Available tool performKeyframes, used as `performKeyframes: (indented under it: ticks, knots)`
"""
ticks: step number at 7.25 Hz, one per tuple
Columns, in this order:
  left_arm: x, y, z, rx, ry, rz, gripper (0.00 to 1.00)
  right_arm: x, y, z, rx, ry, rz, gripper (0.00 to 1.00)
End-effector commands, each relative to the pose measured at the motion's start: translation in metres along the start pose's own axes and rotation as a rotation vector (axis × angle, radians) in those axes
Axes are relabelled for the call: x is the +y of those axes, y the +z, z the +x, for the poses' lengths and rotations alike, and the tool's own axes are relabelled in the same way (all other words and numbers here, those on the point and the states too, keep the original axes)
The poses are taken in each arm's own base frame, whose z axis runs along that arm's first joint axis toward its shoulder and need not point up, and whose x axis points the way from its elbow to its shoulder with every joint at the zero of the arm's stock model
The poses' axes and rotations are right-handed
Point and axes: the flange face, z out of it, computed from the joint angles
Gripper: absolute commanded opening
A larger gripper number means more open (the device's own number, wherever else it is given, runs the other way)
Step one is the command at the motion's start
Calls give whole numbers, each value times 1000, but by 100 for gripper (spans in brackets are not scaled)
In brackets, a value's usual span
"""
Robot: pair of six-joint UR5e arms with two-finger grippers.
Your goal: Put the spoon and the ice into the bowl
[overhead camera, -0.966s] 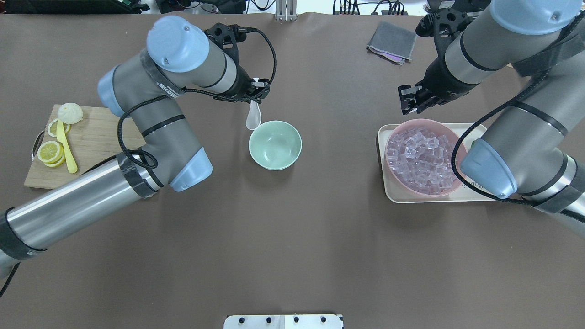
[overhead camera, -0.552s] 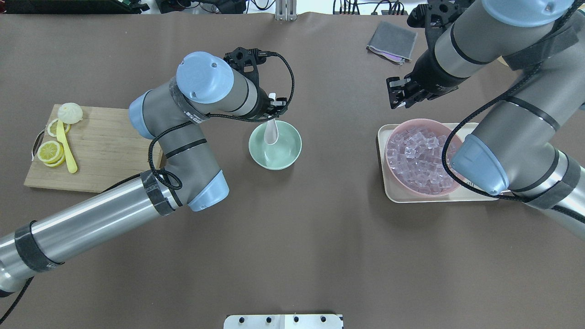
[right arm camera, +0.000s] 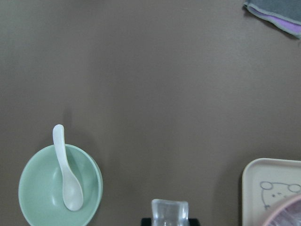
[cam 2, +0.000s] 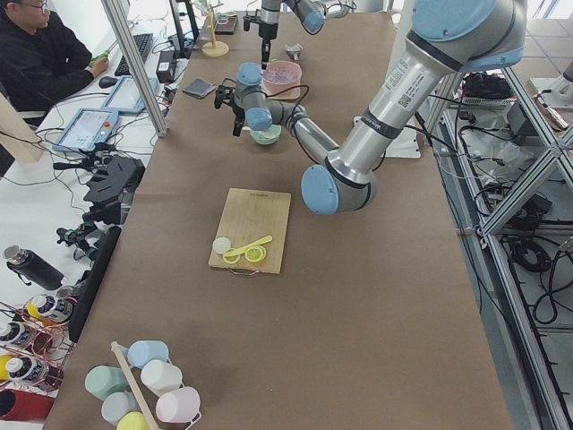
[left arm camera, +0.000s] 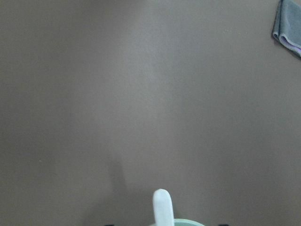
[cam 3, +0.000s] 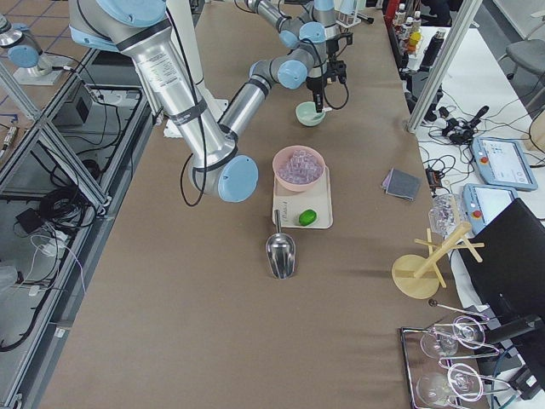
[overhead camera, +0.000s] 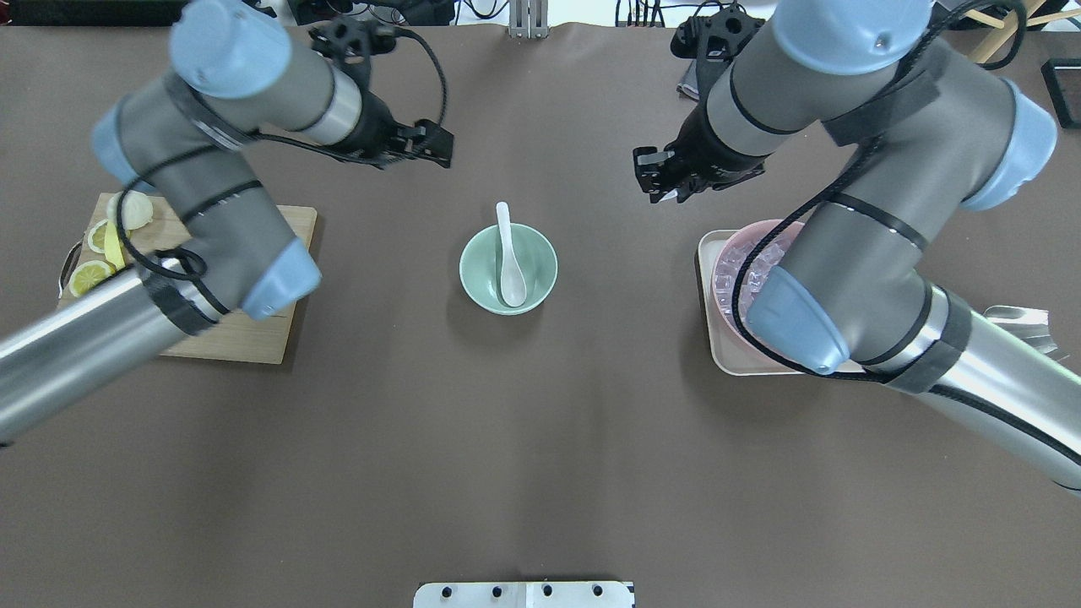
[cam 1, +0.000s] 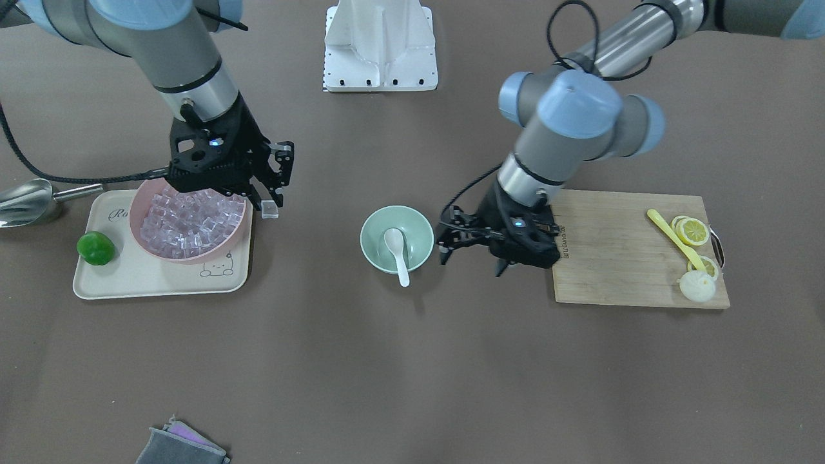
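The white spoon (overhead camera: 509, 262) lies in the mint-green bowl (overhead camera: 473, 253), scoop down inside and handle over the far rim; both also show in the front view, the spoon (cam 1: 394, 245) in the bowl (cam 1: 374, 225), and in the right wrist view, the spoon (right arm camera: 66, 174) in the bowl (right arm camera: 37, 188). My left gripper (overhead camera: 435, 148) is open and empty, left of and beyond the bowl (cam 1: 470, 261). My right gripper (overhead camera: 657, 190) is shut on a clear ice cube (cam 1: 270, 211), above the table between the pink bowl and the green bowl; the cube shows in the right wrist view (right arm camera: 170, 209).
A pink bowl (cam 1: 138, 225) full of ice cubes stands on a cream tray (cam 1: 129, 277) with a green fruit (cam 1: 96, 248). A steel scoop (cam 1: 26, 200) lies beside the tray. A cutting board (cam 1: 612, 258) holds lemon slices and a yellow utensil (cam 1: 673, 238). A grey cloth (cam 1: 180, 444) lies at the far edge.
My left gripper let go of the spoon, which now rests in the green bowl, and drew back to the left. My right gripper moved left towards the bowl with the ice cube.
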Motion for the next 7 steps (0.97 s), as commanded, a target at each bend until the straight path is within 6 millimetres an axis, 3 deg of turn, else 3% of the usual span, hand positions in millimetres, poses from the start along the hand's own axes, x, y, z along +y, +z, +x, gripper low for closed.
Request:
performKeyframes:
  ticks: [1, 2, 4, 6, 7]
  knots:
    - [-37, -79, -128, -22, 126, -7, 98, -2, 66, -40, -51, 50, 76, 0]
    - [-39, -88, -146, -29, 145, -6, 98, 7, 77, -62, -46, 56, 88, 0]
    - [-40, -87, -146, -36, 146, -1, 98, 48, 93, -103, -67, 88, 66, 0]
    - [-32, -81, -160, -48, 140, -10, 98, 73, 103, -125, -66, 85, 76, 0]
    - [-29, -77, -162, -50, 139, -15, 98, 73, 102, -127, -70, 109, 78, 35]
